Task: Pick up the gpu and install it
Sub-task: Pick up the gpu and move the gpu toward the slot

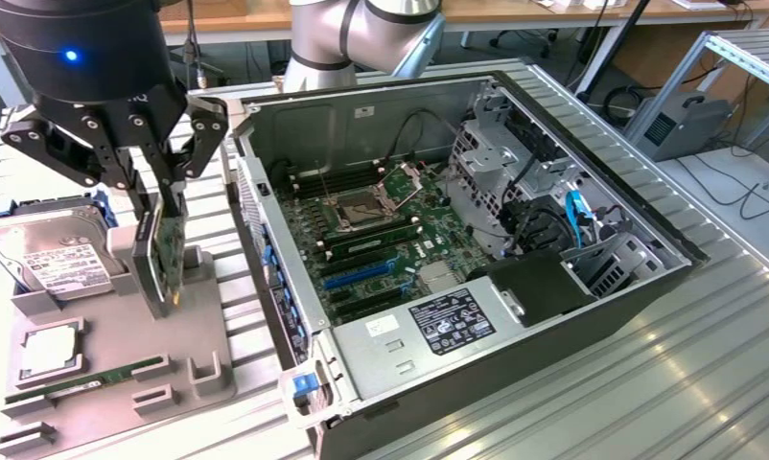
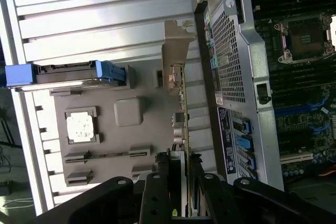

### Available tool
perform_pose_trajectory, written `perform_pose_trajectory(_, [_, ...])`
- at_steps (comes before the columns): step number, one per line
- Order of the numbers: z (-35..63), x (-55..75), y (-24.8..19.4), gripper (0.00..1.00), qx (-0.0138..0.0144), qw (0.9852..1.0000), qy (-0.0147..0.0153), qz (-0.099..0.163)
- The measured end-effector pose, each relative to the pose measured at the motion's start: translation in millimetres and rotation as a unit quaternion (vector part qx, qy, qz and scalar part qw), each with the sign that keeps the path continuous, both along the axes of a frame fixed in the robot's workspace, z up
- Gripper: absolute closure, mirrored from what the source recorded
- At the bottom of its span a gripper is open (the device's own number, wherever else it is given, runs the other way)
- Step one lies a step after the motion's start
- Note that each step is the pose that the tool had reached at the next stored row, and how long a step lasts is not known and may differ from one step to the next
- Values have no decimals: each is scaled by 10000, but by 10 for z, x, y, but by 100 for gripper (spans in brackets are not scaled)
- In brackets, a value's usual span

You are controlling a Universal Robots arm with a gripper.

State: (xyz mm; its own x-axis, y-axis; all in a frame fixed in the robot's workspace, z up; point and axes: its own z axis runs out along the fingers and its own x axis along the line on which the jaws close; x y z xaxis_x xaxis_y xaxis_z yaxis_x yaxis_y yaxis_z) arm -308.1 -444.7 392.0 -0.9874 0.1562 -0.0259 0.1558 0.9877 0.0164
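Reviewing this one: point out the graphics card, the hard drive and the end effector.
Graphics card [image 1: 163,251]: exterior view, on its circuit board.
Hard drive [image 1: 52,240]: exterior view, on its metal top cover.
End effector [image 2: 179,157]: wrist view, midway between its fingertips.

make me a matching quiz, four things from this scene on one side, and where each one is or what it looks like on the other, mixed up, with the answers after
Things
1. Gpu
2. Hard drive
3. RAM stick
4. Computer case

Places or states
A. Lying on its side, open, with its board visible
B. Long and narrow, lying in holders on the gray tray
C. Held on edge in the gripper
D. Silver, with a white label

Right pairs: 1-C, 2-D, 3-B, 4-A
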Motion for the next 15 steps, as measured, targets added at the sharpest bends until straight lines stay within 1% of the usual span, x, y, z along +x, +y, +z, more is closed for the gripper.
perform_pose_trajectory(15, [58, 0, 0, 73, 0, 10000, 0, 0])
